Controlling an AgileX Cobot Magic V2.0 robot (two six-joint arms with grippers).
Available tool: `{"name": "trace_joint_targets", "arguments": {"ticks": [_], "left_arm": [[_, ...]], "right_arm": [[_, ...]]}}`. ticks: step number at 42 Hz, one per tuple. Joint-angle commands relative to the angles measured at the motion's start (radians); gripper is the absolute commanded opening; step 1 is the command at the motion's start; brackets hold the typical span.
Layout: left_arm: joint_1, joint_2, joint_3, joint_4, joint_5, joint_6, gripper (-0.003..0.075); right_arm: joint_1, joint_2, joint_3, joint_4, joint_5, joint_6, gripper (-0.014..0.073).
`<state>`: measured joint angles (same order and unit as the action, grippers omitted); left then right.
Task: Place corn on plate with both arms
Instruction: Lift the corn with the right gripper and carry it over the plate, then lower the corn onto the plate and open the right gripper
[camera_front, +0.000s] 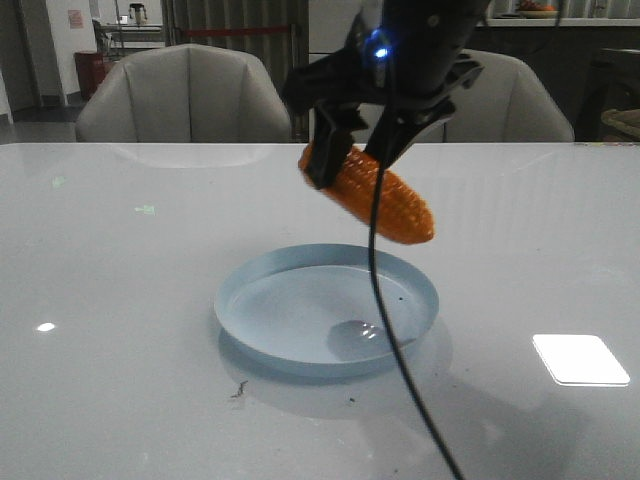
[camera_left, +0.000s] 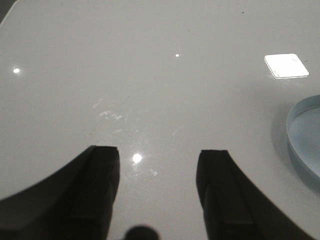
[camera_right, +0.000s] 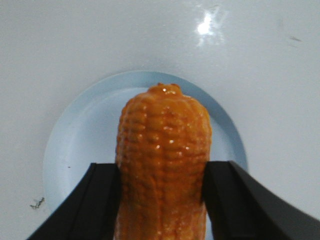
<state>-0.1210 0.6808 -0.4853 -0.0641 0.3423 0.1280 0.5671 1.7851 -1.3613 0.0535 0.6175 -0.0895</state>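
My right gripper (camera_front: 354, 160) is shut on the orange corn (camera_front: 388, 200) and holds it in the air, tilted, with its free end pointing down over the pale blue plate (camera_front: 290, 300). In the right wrist view both black fingers (camera_right: 100, 195) press the corn's (camera_right: 162, 145) sides, with the plate (camera_right: 75, 145) below it. My left gripper (camera_left: 159, 156) is open and empty over bare white table; the plate's rim (camera_left: 302, 127) shows at that view's edge. The left gripper is out of the front view.
A black cable (camera_front: 385, 310) hangs from the right arm across the plate toward the table's front edge. Two grey chairs (camera_front: 185, 95) stand behind the table. A small dark scrap (camera_front: 240, 388) lies front left of the plate.
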Motion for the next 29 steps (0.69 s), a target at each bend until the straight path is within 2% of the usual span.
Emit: {"name": "trace_joint_targets", "arguments": {"ticks": [1, 14, 18, 26, 29], "left_arm": [[0.001, -0.003, -0.029, -0.009, -0.08, -0.006, 0.0407], [0.001, -0.003, -0.029, -0.009, -0.08, -0.006, 0.0407], [0.001, -0.003, -0.029, -0.009, -0.08, -0.006, 0.0407], [0.001, -0.003, -0.029, -0.009, -0.08, -0.006, 0.0407], [0.001, -0.003, -0.029, -0.009, -0.08, -0.006, 0.0407]], "right_arm": [[0.021, -0.002, -0.035, 0.004, -0.076, -0.011, 0.0343], [0.024, 0.109, -0.035, 0.02, -0.09, -0.011, 0.0358], [0.024, 0.113, -0.035, 0.02, -0.098, -0.011, 0.041], [0.024, 0.113, -0.035, 0.02, -0.102, -0.01, 0.0568], [0.024, 0.113, -0.035, 0.02, -0.108, -0.01, 0.0587]]}}
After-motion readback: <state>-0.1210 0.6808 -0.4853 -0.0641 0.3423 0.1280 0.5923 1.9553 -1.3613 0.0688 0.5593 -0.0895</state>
